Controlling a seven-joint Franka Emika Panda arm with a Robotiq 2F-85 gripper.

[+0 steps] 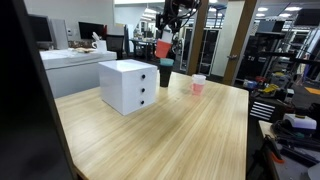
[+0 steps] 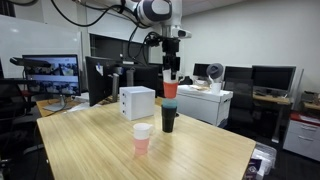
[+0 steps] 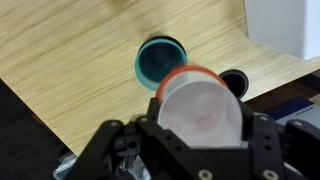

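Note:
My gripper (image 3: pixel 200 128) is shut on a cup with a red rim and pale inside (image 3: pixel 198 100). It holds the cup in the air above a dark cup (image 2: pixel 169 117) that stands on the wooden table (image 2: pixel 120 150). The held cup shows as red and white in both exterior views (image 1: pixel 163 47) (image 2: pixel 171 88). In the wrist view a teal-rimmed dark cup (image 3: pixel 160 61) lies below and a little to the left of the held cup. A pink and white cup (image 2: pixel 142 140) (image 1: pixel 198 85) stands apart on the table.
A white box with drawers (image 1: pixel 128 85) (image 2: pixel 137 102) stands on the table near the dark cup; its corner shows in the wrist view (image 3: pixel 285 25). Desks, monitors (image 2: pixel 50 72) and shelves surround the table. The table edge runs close behind the cups.

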